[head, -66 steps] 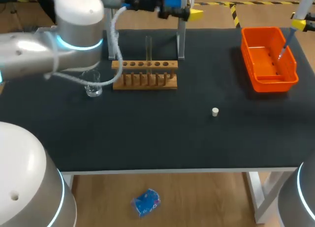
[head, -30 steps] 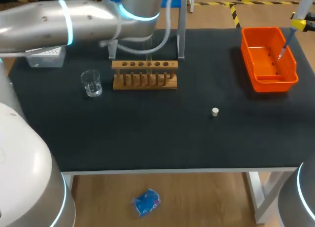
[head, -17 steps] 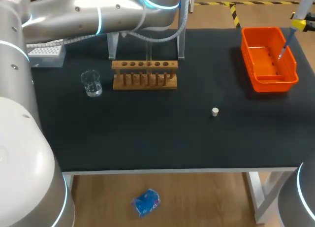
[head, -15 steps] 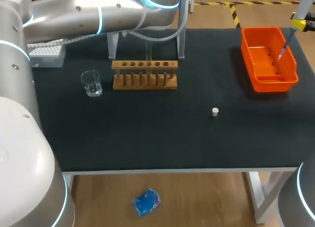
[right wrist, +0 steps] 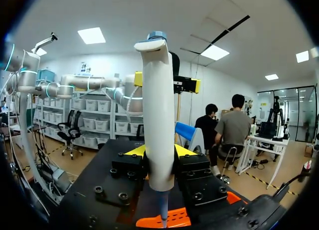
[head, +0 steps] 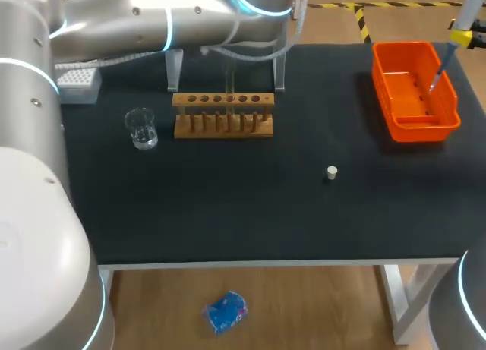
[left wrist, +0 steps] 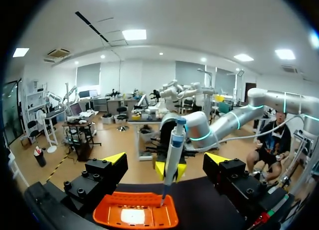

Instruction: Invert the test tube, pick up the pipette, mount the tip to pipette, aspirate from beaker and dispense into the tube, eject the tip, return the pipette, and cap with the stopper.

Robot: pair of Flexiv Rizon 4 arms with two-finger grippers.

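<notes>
My right gripper [right wrist: 159, 151] grips the pipette [right wrist: 158, 125] upright, tip down over the orange bin [head: 416, 124]. My left gripper [left wrist: 166, 159] is spread wide and holds nothing. The test tube [head: 228, 75] stands in the wooden rack [head: 222, 115], with the beaker [head: 141, 128] beside it. The stopper [head: 332, 172] lies alone on the table [head: 228, 206].

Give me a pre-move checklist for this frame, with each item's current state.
1. The right gripper is shut on the pipette: ok.
2. The pipette's lower end hangs over the orange bin: ok.
3. The left gripper is open, facing the pipette: ok.
4. The test tube stands upright in the rack: ok.
5. The stopper lies free on the table: ok.
6. Liquid is in the test tube: cannot tell.
</notes>
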